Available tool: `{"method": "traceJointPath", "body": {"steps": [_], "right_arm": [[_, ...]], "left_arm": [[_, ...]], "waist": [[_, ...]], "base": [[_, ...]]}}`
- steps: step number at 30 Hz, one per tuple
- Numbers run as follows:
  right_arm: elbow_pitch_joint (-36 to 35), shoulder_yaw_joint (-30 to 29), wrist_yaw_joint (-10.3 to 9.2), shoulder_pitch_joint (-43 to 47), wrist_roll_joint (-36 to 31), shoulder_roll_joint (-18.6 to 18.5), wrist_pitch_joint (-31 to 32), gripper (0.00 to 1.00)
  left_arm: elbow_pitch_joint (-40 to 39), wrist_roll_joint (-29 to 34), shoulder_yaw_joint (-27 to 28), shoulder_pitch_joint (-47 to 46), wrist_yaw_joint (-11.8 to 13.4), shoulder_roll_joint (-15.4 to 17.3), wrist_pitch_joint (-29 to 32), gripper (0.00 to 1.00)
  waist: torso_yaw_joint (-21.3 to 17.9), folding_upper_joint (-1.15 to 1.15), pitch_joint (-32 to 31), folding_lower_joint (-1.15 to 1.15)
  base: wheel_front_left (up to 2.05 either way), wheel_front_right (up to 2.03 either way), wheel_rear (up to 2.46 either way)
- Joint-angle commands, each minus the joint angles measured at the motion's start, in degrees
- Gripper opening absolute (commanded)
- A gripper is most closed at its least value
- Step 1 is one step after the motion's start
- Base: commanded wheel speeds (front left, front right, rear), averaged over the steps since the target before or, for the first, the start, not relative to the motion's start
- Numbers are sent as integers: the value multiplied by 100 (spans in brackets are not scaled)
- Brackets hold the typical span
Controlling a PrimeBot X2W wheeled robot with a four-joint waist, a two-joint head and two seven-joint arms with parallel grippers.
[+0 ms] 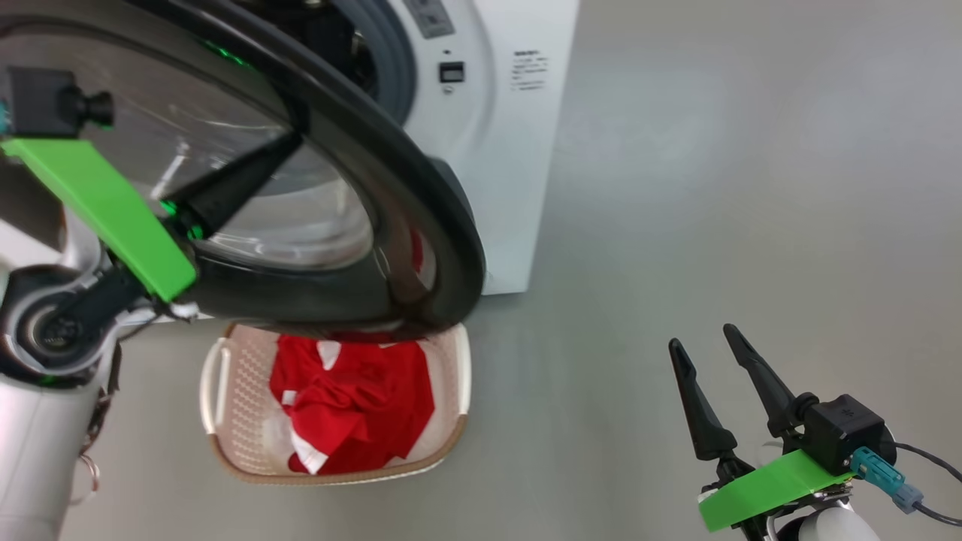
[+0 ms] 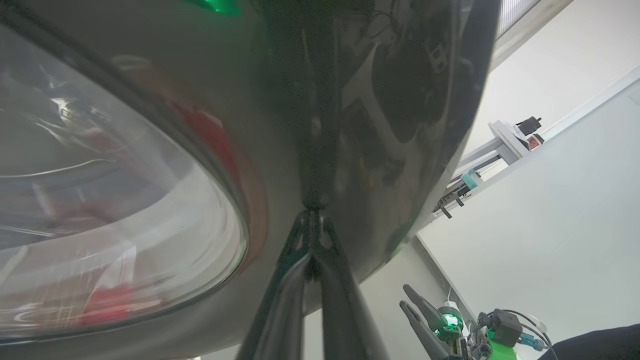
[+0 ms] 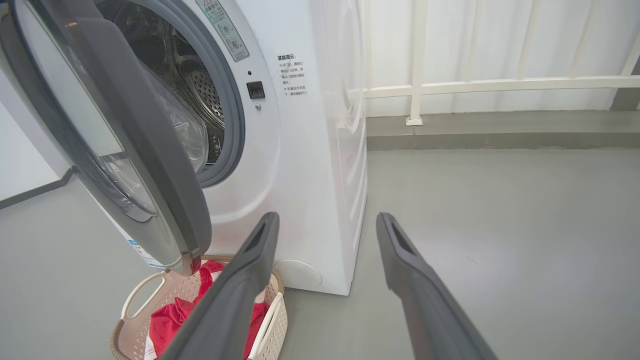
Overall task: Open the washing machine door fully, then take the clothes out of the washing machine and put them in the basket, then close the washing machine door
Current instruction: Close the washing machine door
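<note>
Head view: your left gripper [image 1: 282, 146], clenched empty, touches the door [image 1: 421, 188] at ten o'clock. Clothes [image 1: 353, 398] lie in the basket [image 1: 240, 376] at seven; your right gripper [image 1: 702, 336] stands released at four.

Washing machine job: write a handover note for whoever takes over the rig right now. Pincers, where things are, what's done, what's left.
Left pincer: shut, fingertips against the glossy black rim of the washing machine door.
Right pincer: open, empty, off to the side above the floor.
Clothes: in the basket, which sits in front of the washing machine, partly under the open door.
Done: door opened, clothes in basket.
Left: close the door.
</note>
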Motion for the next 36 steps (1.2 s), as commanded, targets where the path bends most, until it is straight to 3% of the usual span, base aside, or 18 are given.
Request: {"method": "traceJointPath", "body": {"steps": [1, 12, 25, 28, 29, 33, 34, 36], "right_arm": [[-156, 104, 35, -205, 52, 5, -37, 100], [-171, 43, 35, -249, 70, 28, -37, 100], [-170, -51, 35, -211, 25, 31, -37, 100], [-162, -56, 35, -159, -4, 32, -37, 100], [-160, -58, 35, -142, -12, 32, -37, 100], [-144, -64, 35, -51, -27, -6, -37, 100], [-140, -57, 35, -34, -27, -19, -37, 100], [-136, -50, 35, 0, -25, -41, -37, 100]], "left_arm": [[-47, 19, 184, -327, -40, 294, -144, 0], [500, -157, -199, -747, -40, 588, -1031, 0], [321, -644, -673, -438, -40, 790, -1382, 0], [181, -789, -709, -129, -40, 867, -1618, 17], [151, -817, -716, -31, -40, 883, -1688, 28], [101, -909, -809, 407, -40, 922, -1893, 48], [96, -918, -830, 516, -40, 941, -1949, 57], [97, -921, -881, 742, -40, 976, -2070, 86]], "waist": [[-193, 0, 154, 0], [-404, 0, 218, 0], [-129, 0, 87, 0], [-2, 0, 12, 0], [32, 0, -11, 0], [194, 0, -120, 0], [232, 0, -140, 0], [302, 0, -186, 0]], "base": [[0, 0, 0], [0, 0, 0], [0, 0, 0], [0, 0, 0], [0, 0, 0], [0, 0, 0], [0, 0, 0], [0, 0, 0]]}}
